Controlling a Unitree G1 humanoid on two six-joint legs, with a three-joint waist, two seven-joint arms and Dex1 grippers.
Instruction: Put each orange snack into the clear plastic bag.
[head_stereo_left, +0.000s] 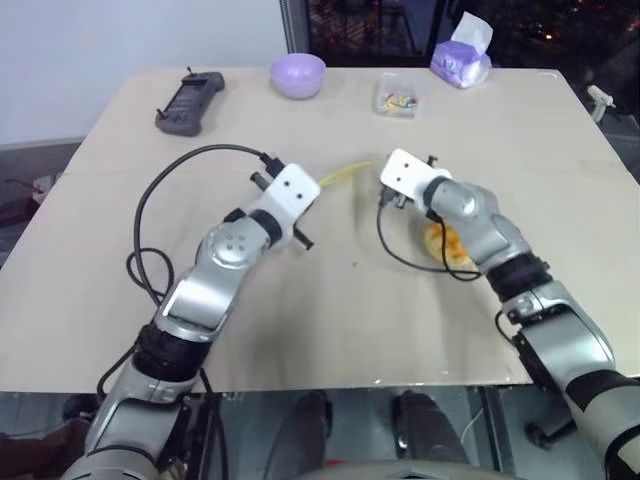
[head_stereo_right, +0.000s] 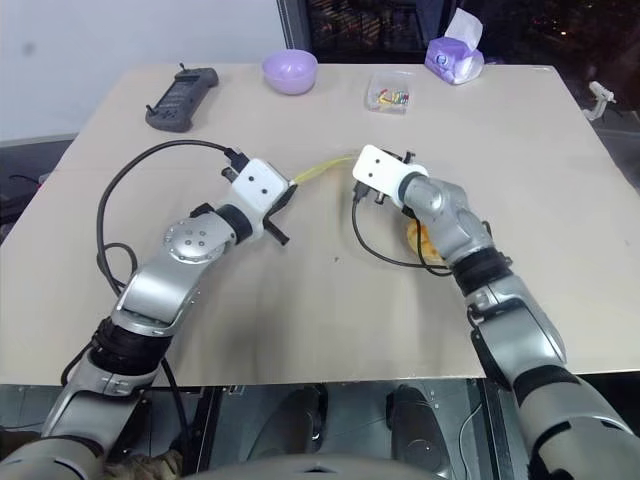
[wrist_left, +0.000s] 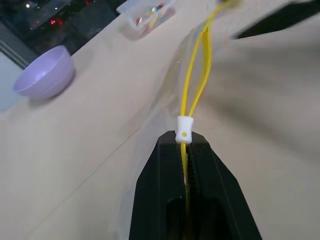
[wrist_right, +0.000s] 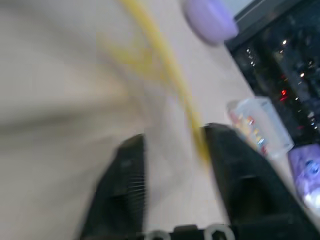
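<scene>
Two grippers meet over the middle of the counter (head_stereo_left: 330, 330), with the clear plastic bag (head_stereo_left: 345, 176) strung between them. The left gripper (wrist_left: 186, 150) has its fingers closed tight on the bag's yellow seal strip, just behind the white slider. The right gripper (wrist_right: 172, 150) has its fingers parted, the yellow strip running between them. The orange snack (head_stereo_left: 447, 244) lies on the counter beneath the right forearm. A purple bowl (head_stereo_left: 298, 75), a small clear box (head_stereo_left: 399, 96), a tissue pack (head_stereo_left: 461, 57) and a black remote (head_stereo_left: 188, 103) sit along the far edge.
</scene>
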